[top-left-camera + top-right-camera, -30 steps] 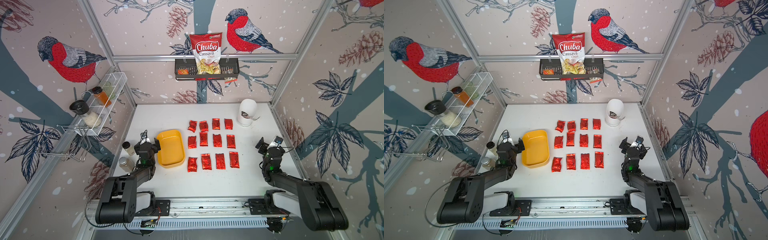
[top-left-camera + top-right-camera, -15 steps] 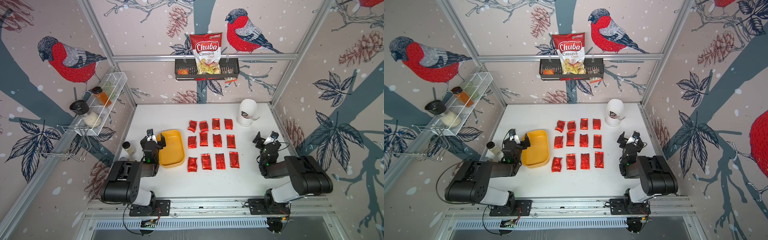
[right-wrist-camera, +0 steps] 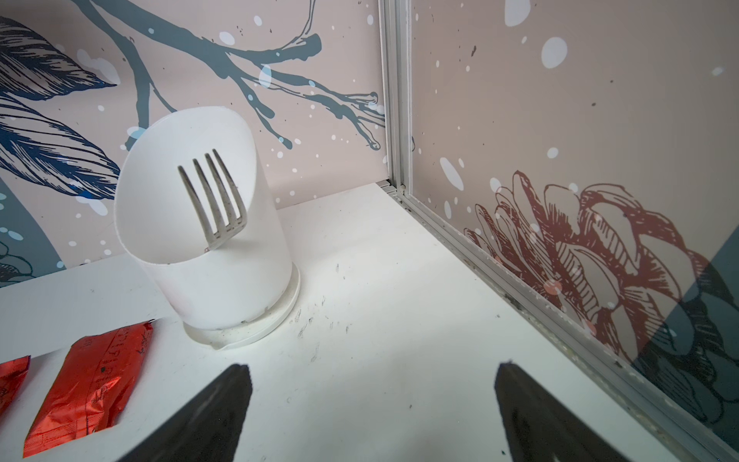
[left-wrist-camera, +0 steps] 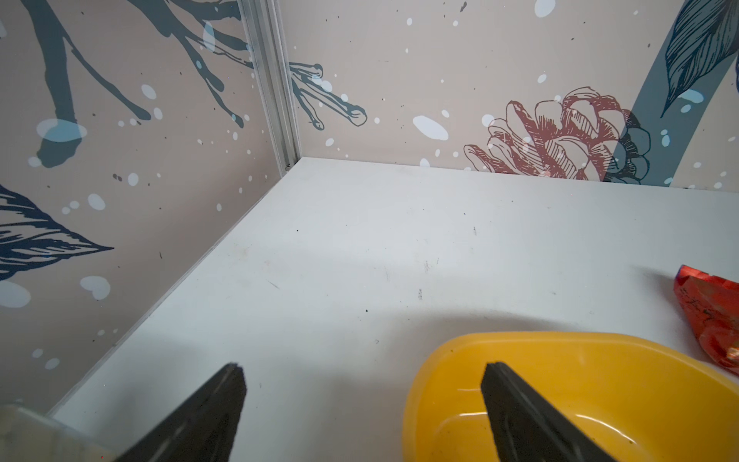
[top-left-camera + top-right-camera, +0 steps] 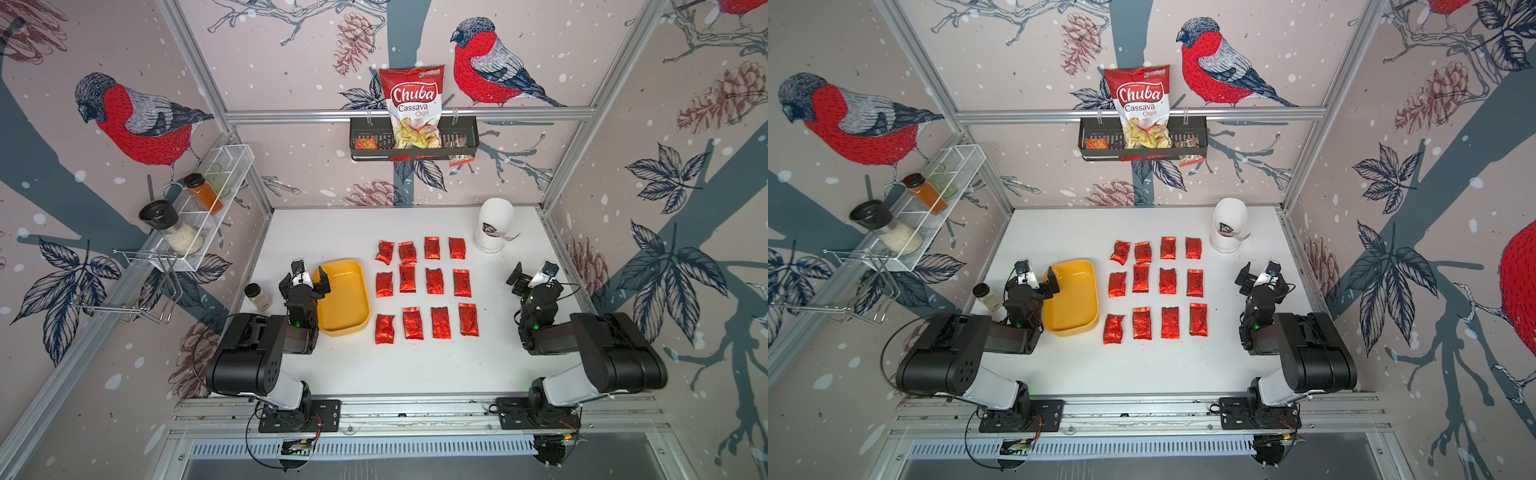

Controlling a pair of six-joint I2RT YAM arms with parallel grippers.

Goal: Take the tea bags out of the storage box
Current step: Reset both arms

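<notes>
Tea bags (image 5: pixel 434 281), light crinkly foil sachets, lie flat on the worktop (image 5: pixel 415 365) between left claw (image 4: pixel 364 367) and right claw (image 3: pixel 372 370), both wide open and empty. The yellow box (image 5: pixel 345 299) beside the left claw holds none. The foil is probably slippery, so a pinch across a sachet's narrow sides looks safest.

The storage box (image 5: pixel 345 303) sits just right of the left gripper (image 5: pixel 304 286). The tea bags (image 5: pixel 434 281) lie on the table (image 5: pixel 415 365) left of the right gripper (image 5: pixel 534 280), a cutlery holder (image 5: pixel 492 226) ahead of it.
</notes>
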